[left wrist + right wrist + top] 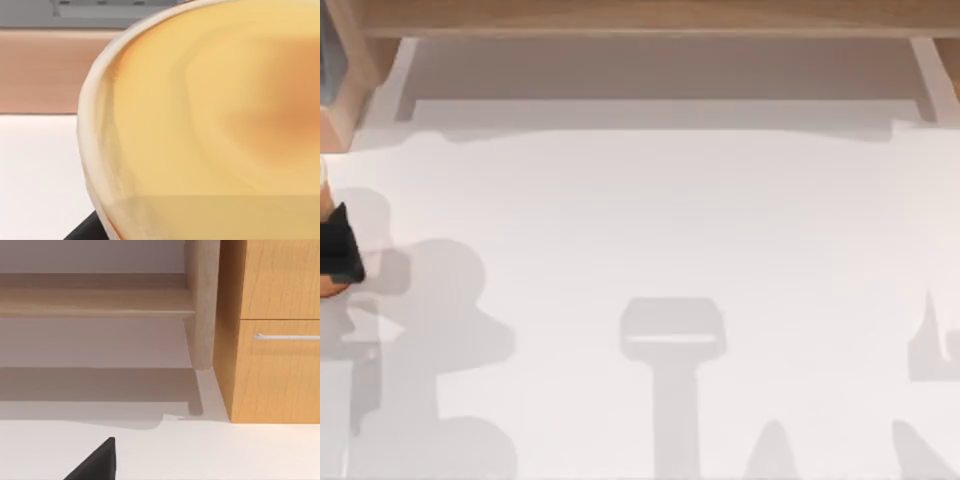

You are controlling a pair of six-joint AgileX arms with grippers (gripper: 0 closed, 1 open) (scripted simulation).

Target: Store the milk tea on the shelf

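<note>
Left gripper (338,250) at desk's (670,230) far-left edge, jaws open around milk tea (210,120); shelf (650,18) far off, placement pending. Right jaws: empty.

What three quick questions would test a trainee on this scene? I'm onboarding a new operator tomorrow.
1. True or false: the orange-tan tapered milk tea cup already stands on the wide light-brown wooden shelf.
2. The black left gripper sits at which edge of the top view? A left, B right, C bottom.
3. Fill in: in the right wrist view, a wooden ___ with a metal handle stands beside the shelf's post.
Key: 1 false; 2 A; 3 cabinet.
</note>
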